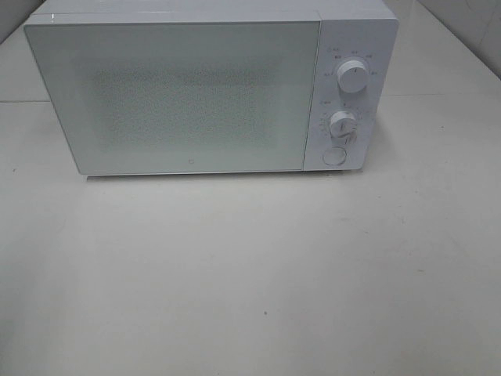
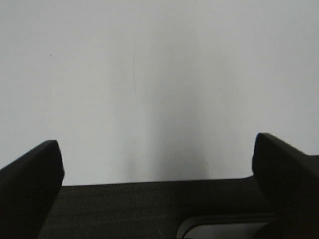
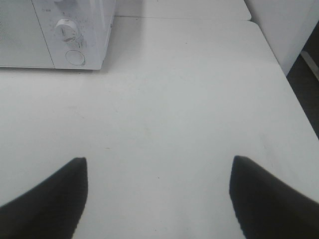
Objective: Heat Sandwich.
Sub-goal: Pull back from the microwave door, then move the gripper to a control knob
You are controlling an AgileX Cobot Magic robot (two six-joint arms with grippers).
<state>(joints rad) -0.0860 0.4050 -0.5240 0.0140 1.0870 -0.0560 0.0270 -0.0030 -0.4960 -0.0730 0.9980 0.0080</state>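
**On the table [image 1: 250,282]: microwave [image 1: 196,86] shut, both grippers open and empty**

At the far side of the table, the white microwave stands with its front toward the high camera. Its base rests directly on the white table surface.

1. Door. The door [image 1: 172,98] is shut and sits flush with the control panel. Its window is a fine dotted mesh, and nothing behind it can be made out.

2. Controls. To the right of the door, an upper knob [image 1: 353,79] sits above a lower knob [image 1: 343,123]. A round button [image 1: 334,156] sits just below the lower knob. Small markings ring both knobs but are too small to read.

3. Sandwich. Its position cannot be told from any of the three views.

4. Left gripper [image 2: 157,145]. The jaws stand wide apart and hold nothing. The two dark fingers [image 2: 30,189] frame a plain white surface, and nothing lies between them. A dark band crosses the view near the base of the fingers, and what it is cannot be told.

5. Right gripper [image 3: 159,163]. The jaws stand wide apart and hold nothing. The dark fingers [image 3: 45,204] hang over the white table, well apart from the microwave. The right wrist view takes in the microwave's control-panel corner, with the lower knob and the round button showing. On the side away from the microwave, the table edge shows with dark floor [image 3: 310,84] beyond it.
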